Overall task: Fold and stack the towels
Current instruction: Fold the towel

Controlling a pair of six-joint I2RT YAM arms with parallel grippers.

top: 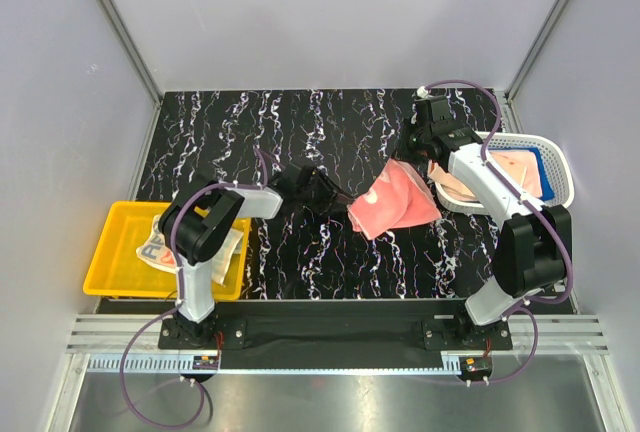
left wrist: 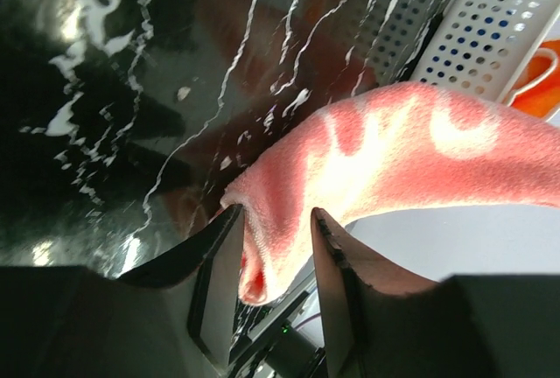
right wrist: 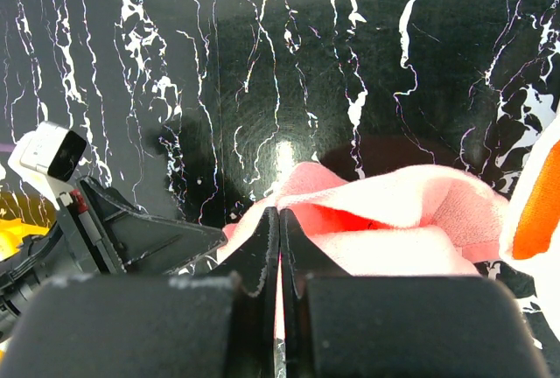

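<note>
A salmon-pink towel [top: 395,202] hangs over the middle of the dark marbled table, held up by the right gripper. My right gripper [top: 408,155] is shut on its far corner; the right wrist view shows the fingers pinched together on the cloth [right wrist: 394,212]. My left gripper [top: 343,204] is closing on the near-left corner. In the left wrist view the towel [left wrist: 394,150] fills the gap between the narrowly parted fingers [left wrist: 227,238]. More towels, pale pink [top: 500,164] and blue [top: 537,167], lie in the white mesh basket. A beige lettered towel [top: 160,247] lies in the yellow bin.
The white mesh basket [top: 560,167] stands at the right edge of the table, close behind the right arm; it also shows in the left wrist view [left wrist: 490,28]. The yellow bin [top: 110,252] stands at the front left beside the left arm's base. Grey walls enclose the table.
</note>
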